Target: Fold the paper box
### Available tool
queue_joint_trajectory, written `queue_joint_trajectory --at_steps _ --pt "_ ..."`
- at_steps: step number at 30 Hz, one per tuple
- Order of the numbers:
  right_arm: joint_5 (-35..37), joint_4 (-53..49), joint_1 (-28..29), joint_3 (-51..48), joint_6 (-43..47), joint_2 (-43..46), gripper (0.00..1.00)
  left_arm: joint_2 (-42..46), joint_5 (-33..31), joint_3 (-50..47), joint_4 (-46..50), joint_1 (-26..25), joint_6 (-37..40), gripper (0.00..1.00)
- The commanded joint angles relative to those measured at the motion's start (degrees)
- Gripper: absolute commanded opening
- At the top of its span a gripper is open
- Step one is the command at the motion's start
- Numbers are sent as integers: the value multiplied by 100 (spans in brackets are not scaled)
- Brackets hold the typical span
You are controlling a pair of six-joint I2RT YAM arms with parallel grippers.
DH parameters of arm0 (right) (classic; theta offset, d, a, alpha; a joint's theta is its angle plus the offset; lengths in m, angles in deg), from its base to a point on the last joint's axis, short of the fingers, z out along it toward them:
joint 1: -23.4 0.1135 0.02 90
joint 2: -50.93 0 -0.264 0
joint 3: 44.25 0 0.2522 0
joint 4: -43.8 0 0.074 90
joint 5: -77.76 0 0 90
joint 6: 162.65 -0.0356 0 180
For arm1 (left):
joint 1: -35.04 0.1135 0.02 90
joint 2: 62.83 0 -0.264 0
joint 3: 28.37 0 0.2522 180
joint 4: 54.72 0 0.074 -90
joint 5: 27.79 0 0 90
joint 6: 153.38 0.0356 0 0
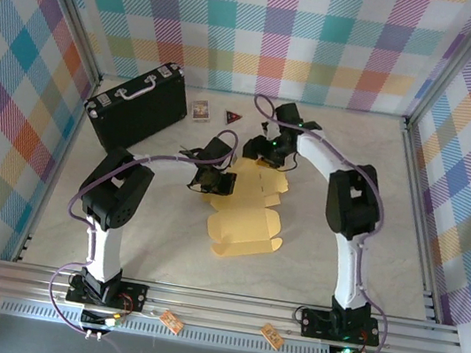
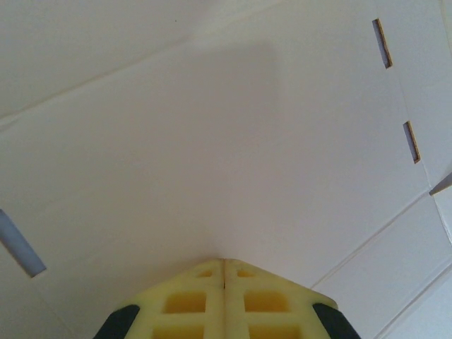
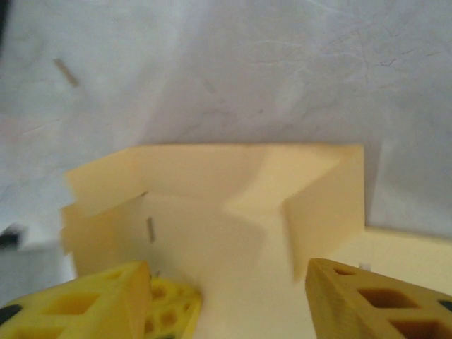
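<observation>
folding looks partly done: the paper box [image 1: 246, 223], a mustard-yellow die-cut cardboard sheet, lies mostly flat on the pale marbled table top [image 1: 367, 251]. only its far end is raised into short walls that meet at a corner. by my judgement the long side walls, the near flaps and the tab-and-slot closures are all left to do. the left gripper [image 2: 224, 282] has its yellow fingers clenched tight together with nothing between them. its tip is down at a flat panel of the sheet, which spreads ahead of it and to both sides. the right gripper [image 3: 226, 272] is released, fingers spread and nothing held. the raised walls stand just ahead of it and the sheet's floor lies beneath. whether its fingers touch the cardboard is hard to say, as that view is blurred.
</observation>
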Motion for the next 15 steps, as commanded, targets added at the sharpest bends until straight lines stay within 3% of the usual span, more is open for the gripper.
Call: queue_joint_trajectory --at_steps 1,9,15 --pt "230 46 -165 -643 131 1076 63 -13 -167 -199 550 -59 75 1" --pt "834 771 -535 -3160 86 2306 67 27 -169 -207 551 -55 68 1" --pt "398 1141 -535 -3683 67 2127 68 33 -162 -212 550 -61 80 1"
